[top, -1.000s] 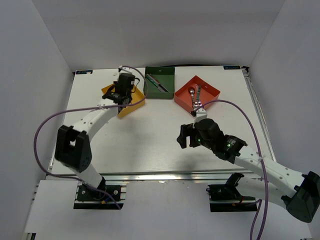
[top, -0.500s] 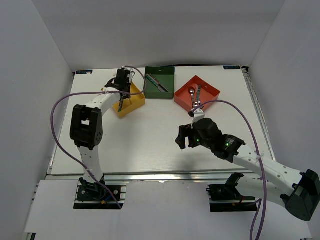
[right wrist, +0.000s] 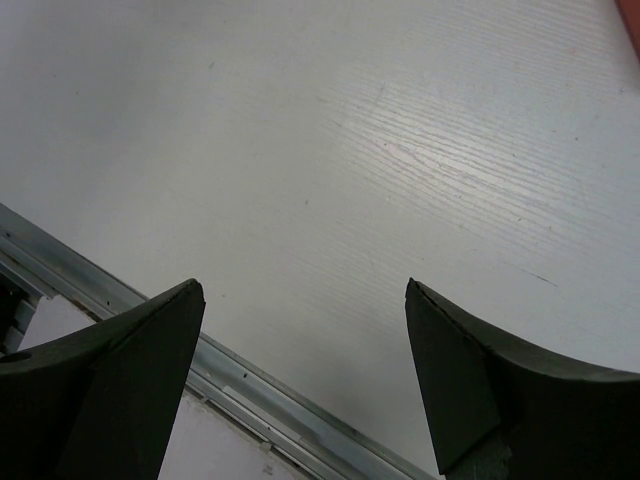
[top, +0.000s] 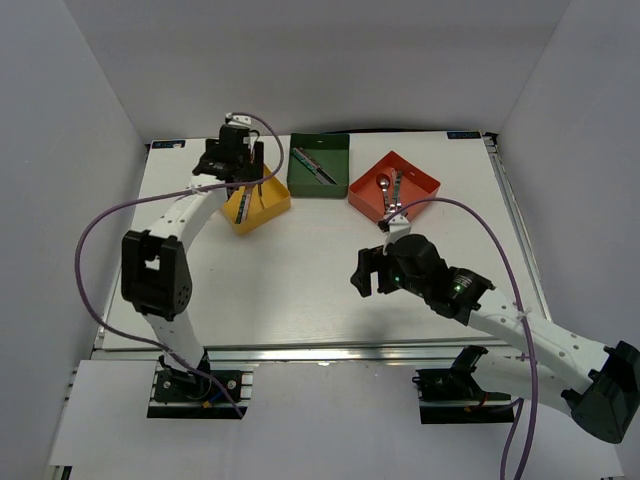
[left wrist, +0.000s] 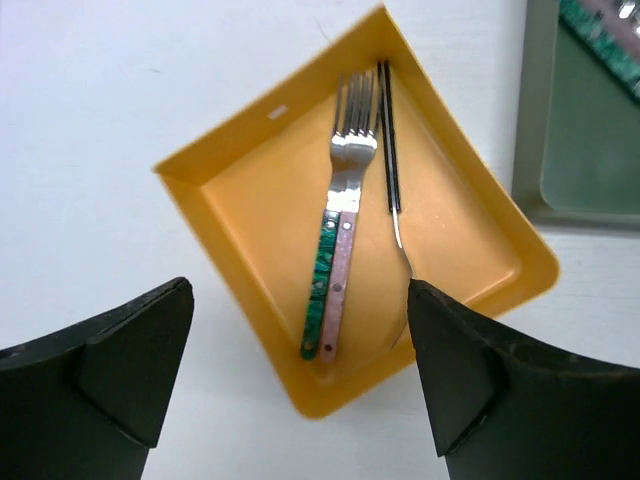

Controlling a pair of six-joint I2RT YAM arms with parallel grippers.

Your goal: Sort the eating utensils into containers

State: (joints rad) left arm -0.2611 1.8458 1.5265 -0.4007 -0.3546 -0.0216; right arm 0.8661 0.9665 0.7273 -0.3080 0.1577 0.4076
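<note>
White wood-grain table (top: 300, 270) holds a yellow tray (left wrist: 250, 220); grey walls (top: 320, 60) surround.

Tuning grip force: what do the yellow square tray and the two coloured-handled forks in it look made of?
Yellow square tray: probably moulded plastic, even matte colour, rounded rim. Teal-handled fork and pink-handled fork: mirror-bright heads suggest polished metal; mottled, riveted handles look like plastic or resin, uncertain.
</note>
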